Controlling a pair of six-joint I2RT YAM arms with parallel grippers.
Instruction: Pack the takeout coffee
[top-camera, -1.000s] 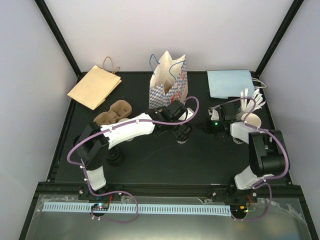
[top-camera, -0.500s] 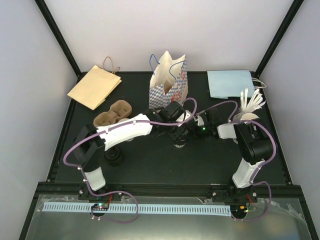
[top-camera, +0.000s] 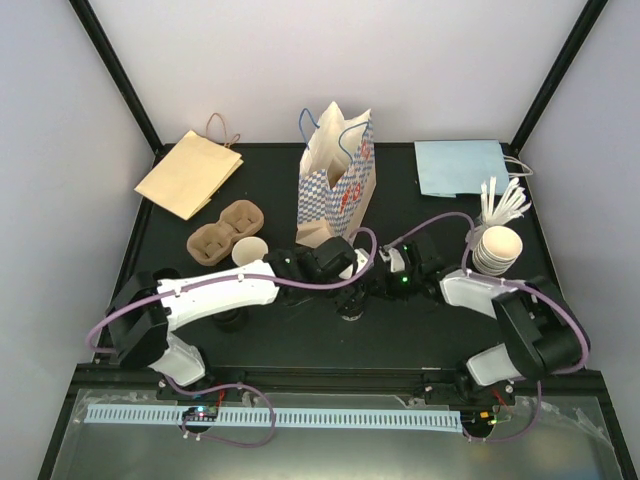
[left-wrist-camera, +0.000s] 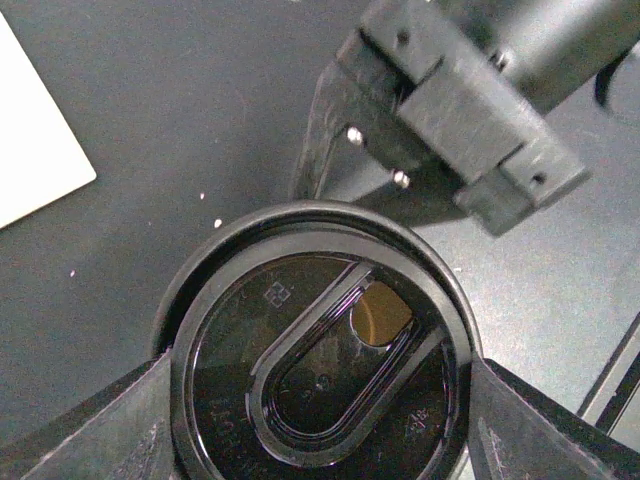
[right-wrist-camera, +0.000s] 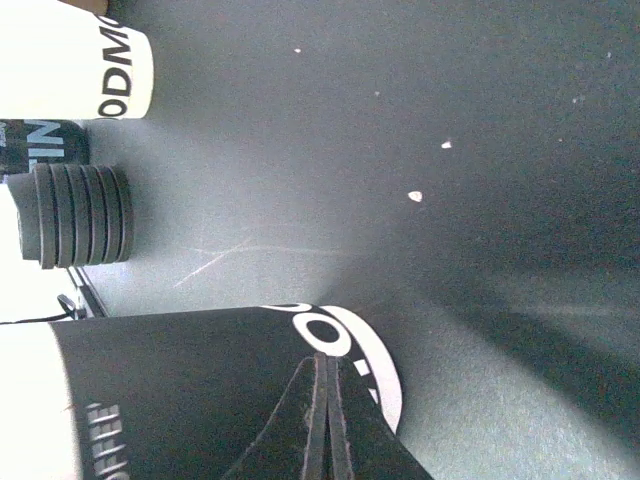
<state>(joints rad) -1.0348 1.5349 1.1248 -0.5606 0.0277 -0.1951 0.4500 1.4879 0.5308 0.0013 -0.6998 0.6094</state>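
The coffee cup (top-camera: 350, 303) stands upright on the black table (top-camera: 300, 330), just forward of centre and in front of the checked paper bag (top-camera: 338, 182). Its black lid (left-wrist-camera: 320, 370) is on, and something brown shows through the sip hole. The left gripper (top-camera: 346, 288) hangs over the cup with its jaws spread wide, one finger (left-wrist-camera: 90, 435) pressed against each side of the lid's rim, so it grips the cup at the top. The right gripper (right-wrist-camera: 322, 400) is closed and holds nothing; its fingers are pinched flat together, with their tips right at the cup's black sleeve, though I cannot tell if they touch it. To the left lies a stack of black lids (right-wrist-camera: 80, 215), and behind that an open white paper cup (top-camera: 250, 252) stands beside a brown cardboard cup carrier (top-camera: 222, 232). A flat brown paper bag (top-camera: 190, 172) lies at the far left, a flat blue bag (top-camera: 462, 165) at the far right. Near the right edge stands a stack of paper cups (top-camera: 497, 248), with white stirrers (top-camera: 505, 203) just behind it.
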